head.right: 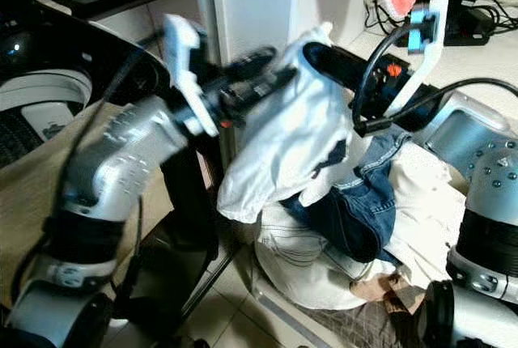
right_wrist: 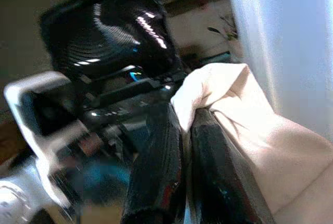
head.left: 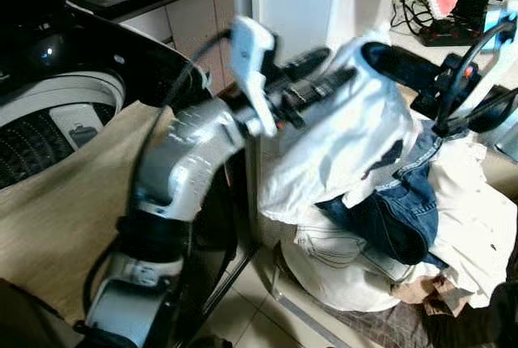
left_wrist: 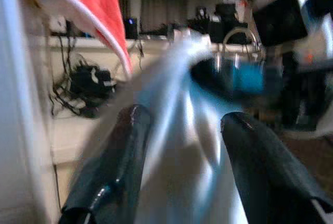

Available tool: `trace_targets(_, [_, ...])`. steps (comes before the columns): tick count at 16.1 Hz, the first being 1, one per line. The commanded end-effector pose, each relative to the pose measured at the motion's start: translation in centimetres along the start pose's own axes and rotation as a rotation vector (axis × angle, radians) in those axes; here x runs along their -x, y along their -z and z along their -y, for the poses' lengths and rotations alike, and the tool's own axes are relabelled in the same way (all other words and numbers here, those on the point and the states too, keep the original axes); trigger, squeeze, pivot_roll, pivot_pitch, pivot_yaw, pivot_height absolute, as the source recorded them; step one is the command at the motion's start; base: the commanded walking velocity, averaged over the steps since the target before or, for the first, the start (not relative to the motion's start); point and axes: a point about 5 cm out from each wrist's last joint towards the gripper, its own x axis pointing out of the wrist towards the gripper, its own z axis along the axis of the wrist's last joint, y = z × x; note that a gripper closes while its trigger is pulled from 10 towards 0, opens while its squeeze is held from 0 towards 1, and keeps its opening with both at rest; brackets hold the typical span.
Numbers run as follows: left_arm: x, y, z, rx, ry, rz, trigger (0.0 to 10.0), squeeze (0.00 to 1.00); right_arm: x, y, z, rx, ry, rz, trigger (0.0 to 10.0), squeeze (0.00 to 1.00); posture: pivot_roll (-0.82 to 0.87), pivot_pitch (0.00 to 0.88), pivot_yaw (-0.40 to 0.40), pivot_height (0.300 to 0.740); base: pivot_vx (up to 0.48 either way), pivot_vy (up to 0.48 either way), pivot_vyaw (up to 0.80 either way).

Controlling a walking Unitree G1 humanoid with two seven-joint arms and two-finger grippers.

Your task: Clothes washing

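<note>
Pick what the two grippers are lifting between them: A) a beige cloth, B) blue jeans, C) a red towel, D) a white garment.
D: the white garment hangs lifted above the laundry pile, with the right gripper pinched shut on a fold and the left gripper reaching around it, fingers apart.

Pale tiled floor [head.left: 243, 307]. Beside it, on dark brown fabric: heaped laundry pile [head.left: 356, 271], cream garment lowest, blue jeans [head.left: 396, 218] draped over it, brownish cloth [head.left: 421, 293] at the heap's near edge.
</note>
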Motion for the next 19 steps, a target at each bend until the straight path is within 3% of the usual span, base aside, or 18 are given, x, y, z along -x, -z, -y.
trace_targets(1, [0.19,0.9,-0.04,-0.004,-0.006,-0.043,10.0,0.0,-0.14,-0.9,-0.97,0.022,-0.047,0.034,0.0,0.0,-0.16,0.0,0.051,0.74,0.0,0.0,0.0])
trace_targets(5, [0.12,1.79,0.2,-0.006,-0.004,-0.079,10.0,0.0,-0.14,-1.1,-1.52,0.008,-0.076,0.046,0.0,0.0,-0.16,0.0,0.051,0.74,0.0,0.0,0.0])
trace_targets(6, [0.09,1.79,0.14,-0.001,-0.009,-0.077,8.9,0.0,-0.14,-1.1,-1.55,0.006,-0.077,0.047,0.0,0.0,-0.16,0.0,0.051,0.74,0.0,0.0,0.0])
trace_targets(7, [0.05,1.72,0.06,0.003,-0.016,-0.07,0.0,0.0,-0.14,-1.1,-1.59,0.006,-0.078,0.047,0.0,0.0,-0.16,0.0,0.051,0.74,0.0,0.0,0.0])
trace_targets(19, [0.3,1.36,-0.32,0.023,-0.019,-0.043,0.0,0.0,-0.47,-0.6,-1.45,0.019,-0.05,0.009,0.0,0.0,-0.15,0.0,0.051,0.74,0.0,0.0,0.0])
